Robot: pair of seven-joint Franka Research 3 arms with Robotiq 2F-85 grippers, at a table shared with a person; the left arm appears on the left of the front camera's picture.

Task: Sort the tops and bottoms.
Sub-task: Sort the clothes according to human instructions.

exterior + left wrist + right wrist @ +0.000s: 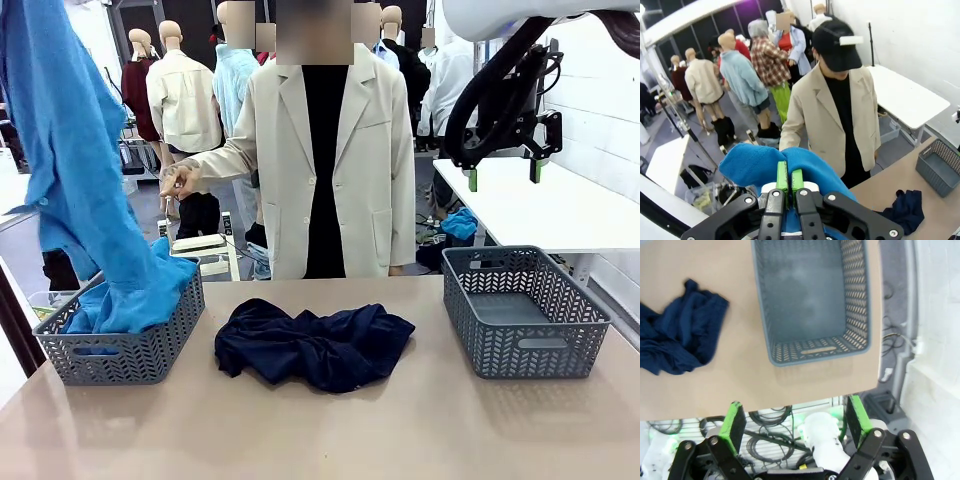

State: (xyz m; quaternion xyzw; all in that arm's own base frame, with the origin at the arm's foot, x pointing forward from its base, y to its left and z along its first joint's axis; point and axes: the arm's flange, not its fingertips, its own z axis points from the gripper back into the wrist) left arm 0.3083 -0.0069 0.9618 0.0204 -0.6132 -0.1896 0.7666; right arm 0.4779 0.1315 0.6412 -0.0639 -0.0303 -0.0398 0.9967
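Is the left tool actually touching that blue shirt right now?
Touching. The left wrist view shows the left tool pinched shut on a fold of the blue shirt, with fabric bulging out on both sides.

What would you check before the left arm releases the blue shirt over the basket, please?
1. Left gripper shut on the blue shirt: ok.
2. Shirt's lower end reaches down into the left basket: ok.
3. Whole shirt will drop inside that basket, with nothing over the rim: cannot tell.
4. Navy garment lies on the table between the baskets, apart from both: ok.
5. Right basket is empty: ok.
6. Right gripper open and raised, out of the way: ok.
7. Person's hand held back from the baskets: ok.
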